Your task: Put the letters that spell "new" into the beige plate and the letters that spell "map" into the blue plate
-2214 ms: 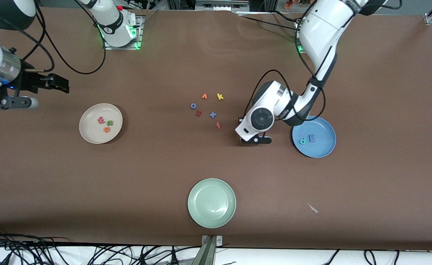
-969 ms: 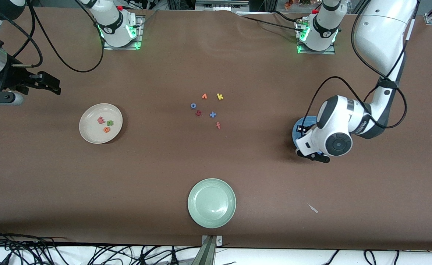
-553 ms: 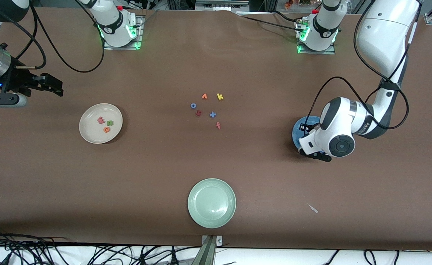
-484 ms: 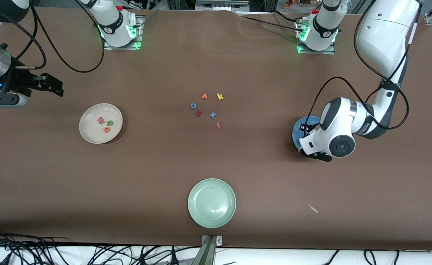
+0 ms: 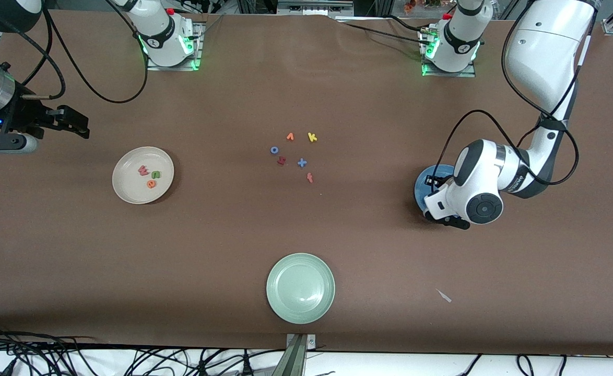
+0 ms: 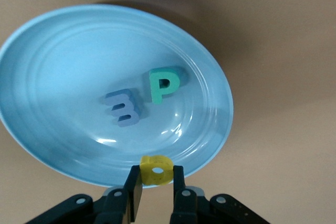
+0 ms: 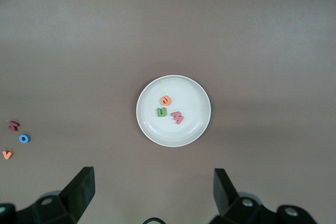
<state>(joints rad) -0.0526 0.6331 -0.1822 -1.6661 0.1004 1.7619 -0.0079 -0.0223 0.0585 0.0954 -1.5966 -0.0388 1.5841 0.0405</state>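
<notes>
- matte brown table with a slightly felt-like look, cables along the edge nearest the front camera, both arm bases at the top.
- the blue plate is round, shallow and glossy with faint concentric rings. it sits toward the left arm's end of the table, mostly covered by the arm in the front view.
- lying flat in it are the chunky foam periwinkle "m" and teal "p", just beside each other near the middle.
- the left gripper hangs over the rim of the blue plate with its fingers pinched on the yellow "a", a small rounded foam piece with a hole in it. the front view shows it at.
- the beige plate is plain, round and cream coloured, toward the right arm's end. it holds the green "n", the orange "e" and the pinkish-red "w", bunched close together.
- the right gripper waits up high above the beige plate, fingers spread wide with nothing between them. the front view shows it at.
- leftover letters sit in a loose cluster mid-table: orange "v", yellow "y", blue "o", red "f".
- pale green plate lies nearest the front camera, smooth and glossy.
- compared with about two seconds ago, the left arm has swung from beside the letter cluster over to the blue plate. in the last half second it has barely shifted.
</notes>
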